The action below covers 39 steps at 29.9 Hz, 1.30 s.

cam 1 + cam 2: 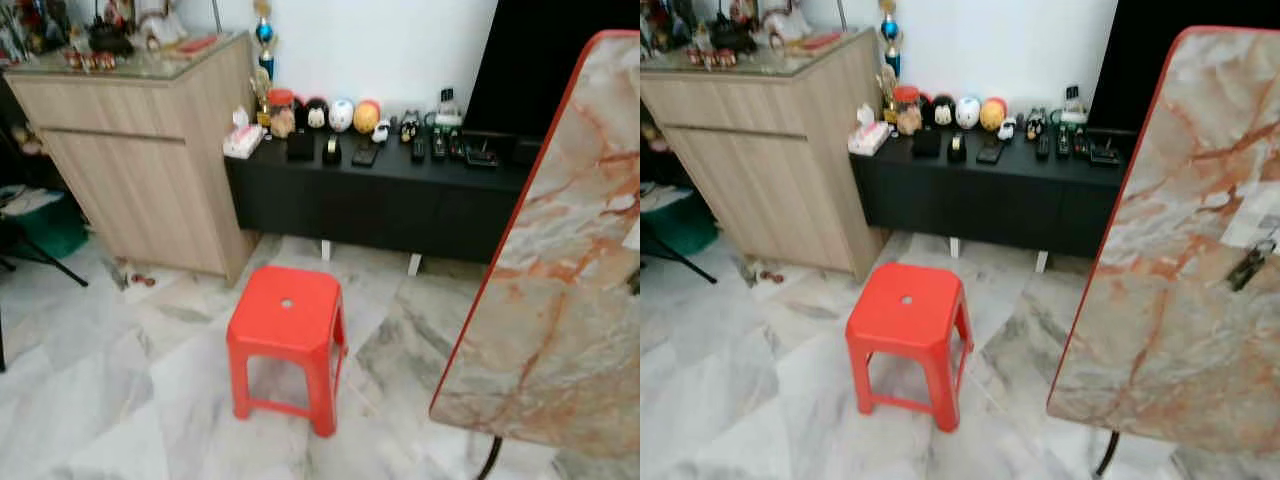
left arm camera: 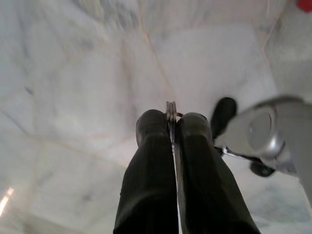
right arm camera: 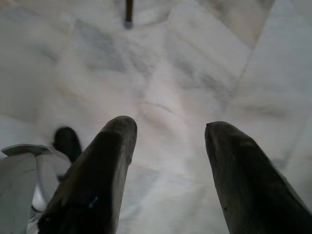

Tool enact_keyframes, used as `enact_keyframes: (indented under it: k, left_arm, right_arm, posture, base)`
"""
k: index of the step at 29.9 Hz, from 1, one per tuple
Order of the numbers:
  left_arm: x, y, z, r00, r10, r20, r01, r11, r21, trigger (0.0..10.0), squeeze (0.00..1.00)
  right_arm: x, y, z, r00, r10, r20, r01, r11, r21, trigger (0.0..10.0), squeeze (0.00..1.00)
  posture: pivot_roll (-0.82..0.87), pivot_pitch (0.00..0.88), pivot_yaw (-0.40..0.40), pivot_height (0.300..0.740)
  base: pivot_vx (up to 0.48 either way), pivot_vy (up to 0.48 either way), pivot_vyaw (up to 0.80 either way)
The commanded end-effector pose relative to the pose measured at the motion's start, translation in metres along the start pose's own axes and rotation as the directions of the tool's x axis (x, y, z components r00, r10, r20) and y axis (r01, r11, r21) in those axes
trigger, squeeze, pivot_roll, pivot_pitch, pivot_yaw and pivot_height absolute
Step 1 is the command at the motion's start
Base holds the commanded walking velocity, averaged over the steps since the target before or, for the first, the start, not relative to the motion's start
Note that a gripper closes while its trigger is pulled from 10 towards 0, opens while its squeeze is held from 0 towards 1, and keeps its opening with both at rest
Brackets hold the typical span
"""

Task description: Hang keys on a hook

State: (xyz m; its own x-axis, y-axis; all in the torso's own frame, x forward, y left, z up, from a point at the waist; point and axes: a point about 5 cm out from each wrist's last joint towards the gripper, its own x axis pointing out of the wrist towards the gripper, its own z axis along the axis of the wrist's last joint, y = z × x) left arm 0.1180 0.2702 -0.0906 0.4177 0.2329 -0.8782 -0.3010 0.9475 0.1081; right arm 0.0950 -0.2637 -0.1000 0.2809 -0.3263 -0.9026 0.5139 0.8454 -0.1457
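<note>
Two fingers [image 2: 151, 161] pinching likely key ring [image 2: 171, 113]

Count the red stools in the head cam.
1. The red plastic stool stands on the marble floor, in front of the black TV console and left of the marble-patterned tabletop. That tabletop may hide more floor behind it.

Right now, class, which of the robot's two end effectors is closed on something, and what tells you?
The left end effector: its black fingers press together on a thin metal key ring. The right end effector gapes open, holding nothing.
</note>
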Motion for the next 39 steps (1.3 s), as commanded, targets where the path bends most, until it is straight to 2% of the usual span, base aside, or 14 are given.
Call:
enact_keyframes:
  k: [1,28,36,39]
  left_arm:
    - [-0.0014,0.0044,-0.0089,0.999,0.012,-0.037,-0.012,1.0,0.006,10.0,0.0]
    - [-0.001,-0.0002,-0.0095,0.999,-0.01,-0.04,0.012,0.999,0.032,10.0,0.0]
    - [-0.0011,-0.0005,-0.0098,0.999,-0.014,-0.041,0.015,0.999,0.044,10.0,0.0]
    - [-0.001,-0.0008,-0.0092,0.999,-0.015,-0.039,0.016,0.999,0.045,10.0,0.0]
  right_arm:
    - [0.0004,0.0007,0.0065,1.0,0.006,0.02,-0.006,1.0,-0.011,10.0,0.0]
    - [0.0001,-0.0044,0.0037,1.0,-0.013,0.018,0.013,1.0,0.015,10.0,0.0]
    - [0.0001,-0.0053,0.0023,1.0,-0.023,0.012,0.023,1.0,0.021,10.0,0.0]
    - [0.0001,-0.0055,0.0036,1.0,-0.023,0.019,0.023,1.0,0.02,10.0,0.0]
  posture:
    - [0.16,0.043,-0.037,0.74]
    - [0.15,0.0,-0.048,0.74]
    - [0.14,0.0,-0.046,0.74]
    - [0.14,0.007,-0.047,0.74]
  base:
    - [0.0,-0.42,0.59]
    - [0.0,-0.42,0.0]
    - [0.0,-0.42,-0.74]
    - [0.0,-0.421,0.0]
